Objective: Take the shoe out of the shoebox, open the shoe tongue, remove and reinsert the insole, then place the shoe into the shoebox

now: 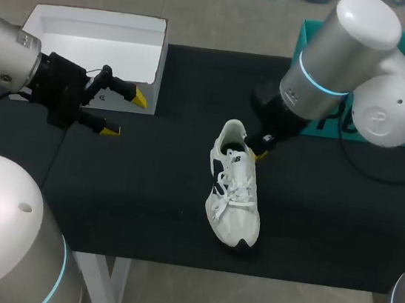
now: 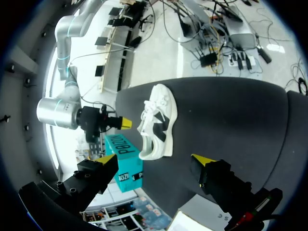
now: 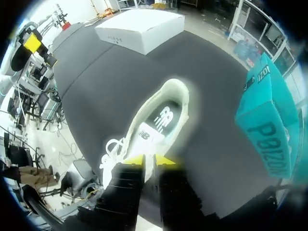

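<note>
While pinching the white lace-up sneaker's (image 1: pixel 235 201) collar in the right gripper's (image 3: pixel 150 160) narrowed fingers, had the wide-spread left gripper (image 1: pixel 127 115) well apart, broadside to its heel-far, toe-near axis.

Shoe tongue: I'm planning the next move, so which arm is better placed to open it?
Right, probably. The right gripper sits at the opening of the shoe, while the left gripper hangs open beside the shoebox, well apart from the shoe.
</note>
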`<control>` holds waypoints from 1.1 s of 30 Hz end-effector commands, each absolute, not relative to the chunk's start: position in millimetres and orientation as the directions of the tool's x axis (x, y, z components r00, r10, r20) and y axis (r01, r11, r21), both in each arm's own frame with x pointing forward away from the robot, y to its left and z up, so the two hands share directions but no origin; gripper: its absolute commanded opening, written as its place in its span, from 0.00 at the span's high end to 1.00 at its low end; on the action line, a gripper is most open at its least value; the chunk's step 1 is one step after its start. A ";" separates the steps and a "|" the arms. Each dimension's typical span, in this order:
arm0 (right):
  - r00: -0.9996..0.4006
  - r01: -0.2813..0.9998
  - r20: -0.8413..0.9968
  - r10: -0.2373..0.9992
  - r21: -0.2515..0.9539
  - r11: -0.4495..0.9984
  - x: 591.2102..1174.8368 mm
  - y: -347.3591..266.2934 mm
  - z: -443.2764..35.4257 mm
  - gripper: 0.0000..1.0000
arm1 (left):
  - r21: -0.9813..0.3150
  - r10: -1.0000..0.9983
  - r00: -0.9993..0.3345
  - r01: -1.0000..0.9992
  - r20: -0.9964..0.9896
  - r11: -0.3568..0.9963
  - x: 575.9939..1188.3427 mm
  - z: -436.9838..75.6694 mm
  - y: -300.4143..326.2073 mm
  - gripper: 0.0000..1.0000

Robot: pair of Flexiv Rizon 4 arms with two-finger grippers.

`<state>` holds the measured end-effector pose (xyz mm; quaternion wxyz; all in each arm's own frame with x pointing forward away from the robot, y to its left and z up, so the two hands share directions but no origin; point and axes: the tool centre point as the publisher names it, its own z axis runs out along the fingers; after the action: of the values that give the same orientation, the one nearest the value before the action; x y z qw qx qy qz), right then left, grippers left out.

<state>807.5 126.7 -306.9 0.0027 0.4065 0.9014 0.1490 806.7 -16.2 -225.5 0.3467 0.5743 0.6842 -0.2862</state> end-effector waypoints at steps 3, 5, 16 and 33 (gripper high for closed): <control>-0.669 0.733 0.112 0.735 0.265 0.626 808.0 130.4 -306.1 0.00 | 0.007 0.591 -0.100 0.984 -0.801 0.177 806.4 -225.0 -16.1 0.00; -0.669 0.733 0.112 0.735 0.265 0.626 808.0 130.4 -306.1 0.00 | 0.007 0.591 -0.100 0.984 -0.801 0.177 806.4 -225.0 -16.1 0.00; -0.669 0.733 0.112 0.735 0.265 0.626 808.0 130.4 -306.1 0.00 | 0.007 0.591 -0.100 0.984 -0.801 0.177 806.4 -225.0 -16.1 0.00; -0.900 0.391 -0.132 0.415 0.174 0.904 812.1 117.4 -295.3 0.00 | 0.007 0.591 -0.100 0.984 -0.801 0.177 806.4 -225.0 -16.1 0.00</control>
<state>814.6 115.8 -303.4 0.0674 0.2613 0.9586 0.0912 806.7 -16.1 -225.5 0.3467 0.5742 0.6842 -0.2862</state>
